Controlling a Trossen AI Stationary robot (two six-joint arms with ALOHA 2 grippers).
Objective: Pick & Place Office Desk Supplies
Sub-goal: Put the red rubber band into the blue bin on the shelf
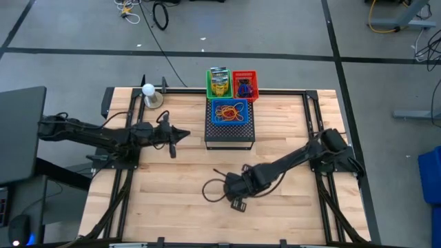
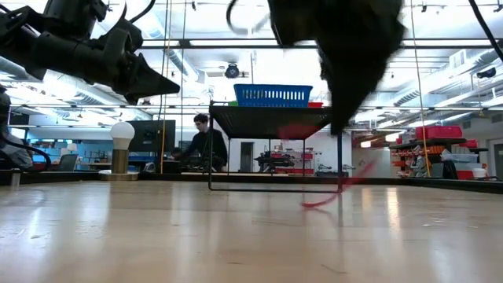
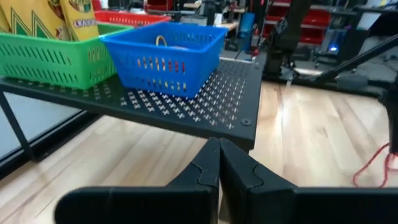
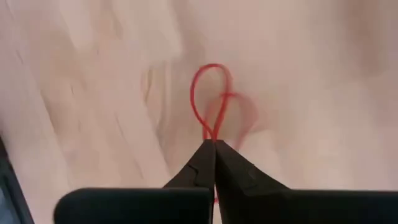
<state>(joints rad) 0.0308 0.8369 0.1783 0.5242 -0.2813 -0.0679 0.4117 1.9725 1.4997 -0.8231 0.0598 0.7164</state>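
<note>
A thin red rubber band (image 4: 200, 99) is in my right gripper (image 4: 214, 144), which is shut and points down at the wood near the table's middle (image 1: 236, 194). In the low view the band (image 2: 321, 198) shows as a red blur close to the tabletop. My left gripper (image 1: 185, 134) is shut on nothing and hovers left of the black mesh stand (image 1: 230, 134). On the stand sits a blue basket (image 1: 229, 112) with red-brown and tan rubber bands. Behind it are a green basket (image 1: 219, 84) with yellow boxes and a red basket (image 1: 244, 84) with small coloured items. My right gripper pinches the red rubber band between its two fingertips, at one end of its loop (image 4: 212, 132), coming from above and pointing down. The rest of the loop (image 4: 208, 67) reaches past the fingertips toward the wood. Whether it touches the table, I cannot tell.
A white bulb on a round base (image 1: 149, 91) stands at the table's far left. Black rails (image 1: 313, 117) run along the sides. Bare wood (image 1: 172, 200) lies near and left of the right gripper. A person (image 2: 206, 145) sits in the room beyond.
</note>
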